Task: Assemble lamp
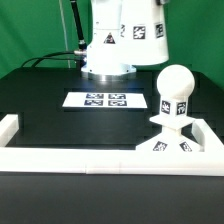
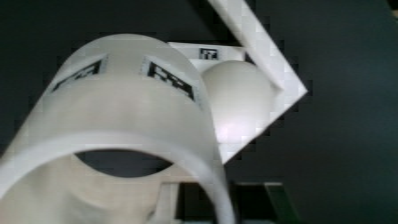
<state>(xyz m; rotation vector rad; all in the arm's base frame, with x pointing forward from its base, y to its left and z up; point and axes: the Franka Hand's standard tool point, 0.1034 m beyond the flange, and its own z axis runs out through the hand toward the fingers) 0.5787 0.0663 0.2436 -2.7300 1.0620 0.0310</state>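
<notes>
The white cone shade (image 1: 122,38) with black-and-white tags hangs in the air at the back, above and behind the ball bulb. In the wrist view the shade (image 2: 125,120) fills much of the picture's left half. My gripper (image 2: 217,203) is shut on the shade's wall at its near rim, one dark finger (image 2: 192,205) inside and the other outside. In the exterior view the gripper is hidden above the shade. The ball bulb (image 1: 175,88) stands upright on the square base plate (image 1: 170,143) at the exterior view's right, by the front rim. The bulb (image 2: 240,100) also shows beyond the shade in the wrist view.
The marker board (image 1: 107,100) lies flat mid-table. The white rim (image 1: 70,160) runs along the table's front and sides, and shows in the wrist view (image 2: 253,40) too. Black cables (image 1: 55,55) hang at the back on the exterior view's left.
</notes>
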